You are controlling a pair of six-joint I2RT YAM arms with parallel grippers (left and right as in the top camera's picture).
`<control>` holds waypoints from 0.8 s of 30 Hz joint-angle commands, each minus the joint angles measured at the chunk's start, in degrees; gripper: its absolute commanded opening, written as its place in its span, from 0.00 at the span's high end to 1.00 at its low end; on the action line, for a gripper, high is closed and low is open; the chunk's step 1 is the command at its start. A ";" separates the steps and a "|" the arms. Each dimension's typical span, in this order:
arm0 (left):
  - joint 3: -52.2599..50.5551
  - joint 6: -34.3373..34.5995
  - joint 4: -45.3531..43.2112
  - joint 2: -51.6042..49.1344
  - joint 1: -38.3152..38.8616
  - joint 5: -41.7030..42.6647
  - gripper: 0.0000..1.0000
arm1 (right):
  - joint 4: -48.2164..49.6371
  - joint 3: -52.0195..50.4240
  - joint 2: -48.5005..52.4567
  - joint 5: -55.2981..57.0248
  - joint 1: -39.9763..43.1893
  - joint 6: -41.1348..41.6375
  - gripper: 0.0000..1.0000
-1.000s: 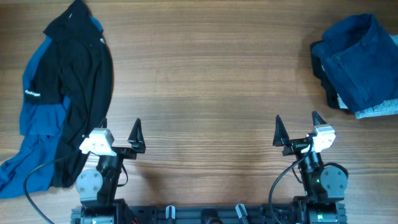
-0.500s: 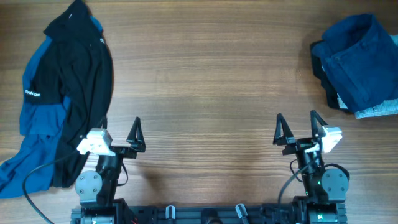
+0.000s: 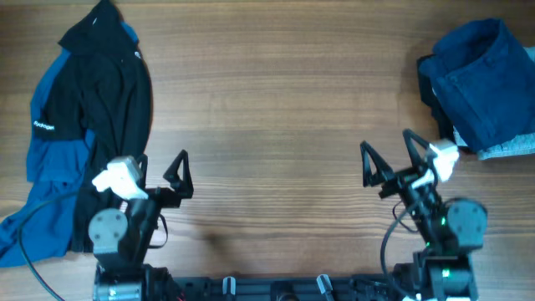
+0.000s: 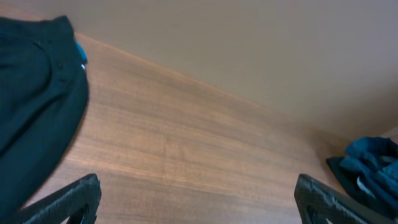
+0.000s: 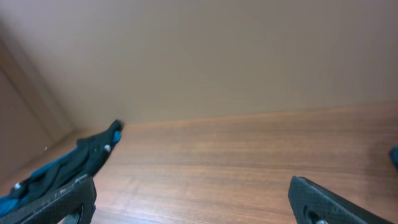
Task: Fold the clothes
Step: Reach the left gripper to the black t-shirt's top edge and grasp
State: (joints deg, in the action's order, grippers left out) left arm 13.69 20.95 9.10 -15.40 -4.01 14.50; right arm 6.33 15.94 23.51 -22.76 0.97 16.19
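Note:
A black top (image 3: pixel 109 109) with a small white logo lies stretched along the table's left side, over a bright blue shirt (image 3: pixel 46 167). It also shows at the left of the left wrist view (image 4: pixel 31 106) and of the right wrist view (image 5: pixel 81 158). Navy pieces (image 3: pixel 485 79) lie piled at the far right, and show in the left wrist view (image 4: pixel 370 165). My left gripper (image 3: pixel 159 167) is open and empty beside the black top's lower edge. My right gripper (image 3: pixel 386 155) is open and empty, left of the navy pile.
A pale grey cloth edge (image 3: pixel 506 149) sticks out under the navy pile. The wooden table (image 3: pixel 276 109) runs bare between the two heaps. The arm bases stand at the front edge.
Both arms have lifted and turned a little. The left gripper has swung slightly left; the right gripper has moved up and left. Both stay open. The clothes have not moved.

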 commanded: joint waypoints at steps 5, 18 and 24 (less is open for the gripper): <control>24.90 -1.40 15.82 -29.16 0.37 0.70 0.00 | -9.14 23.37 31.17 -7.37 0.35 -8.83 0.00; 54.53 -8.74 35.19 -70.10 0.37 10.54 0.00 | -31.10 56.15 64.61 -21.16 0.22 -7.80 0.01; 54.53 -8.55 36.50 -76.30 0.37 11.26 0.00 | -31.56 56.15 65.44 -13.42 -2.51 -11.82 0.00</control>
State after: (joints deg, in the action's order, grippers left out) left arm 67.59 13.76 45.95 -90.30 -3.86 23.59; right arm -24.01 70.72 87.92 -40.49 0.69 6.94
